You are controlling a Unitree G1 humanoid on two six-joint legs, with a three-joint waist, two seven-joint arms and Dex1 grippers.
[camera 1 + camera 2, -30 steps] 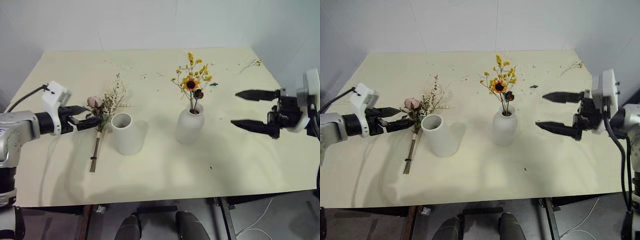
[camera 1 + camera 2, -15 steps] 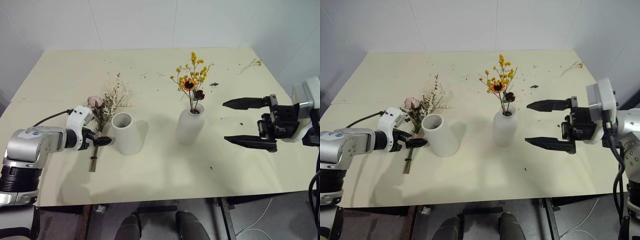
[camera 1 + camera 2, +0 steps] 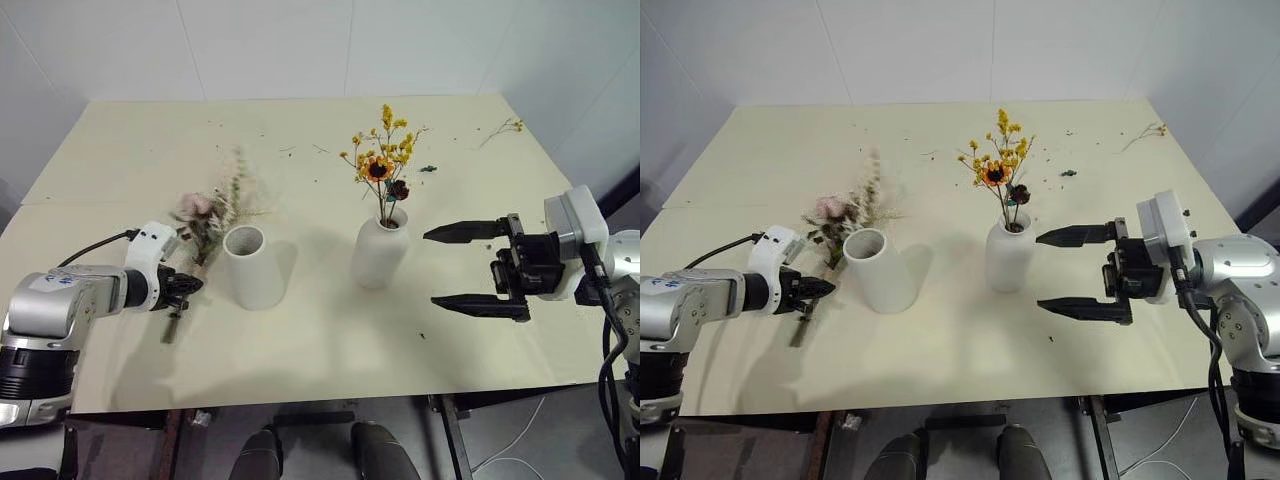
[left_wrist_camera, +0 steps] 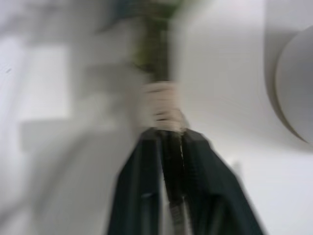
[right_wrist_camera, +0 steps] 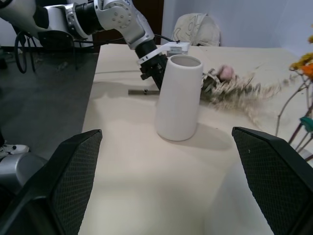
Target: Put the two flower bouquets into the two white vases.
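We noted the small yellow bouquet (image 3: 384, 165) already standing in the narrow-necked vase (image 3: 379, 250). The rose bouquet (image 3: 205, 222) lay on the table (image 3: 330, 350) beside the wide-mouthed vase (image 3: 251, 266), stems toward the left gripper (image 3: 187, 286), likely for a stem-end pickup. That gripper was clamped on the stems just below the twine wrap (image 4: 161, 106). Our right gripper (image 3: 473, 268) hung spread wide, holding nothing, near the narrow-necked vase
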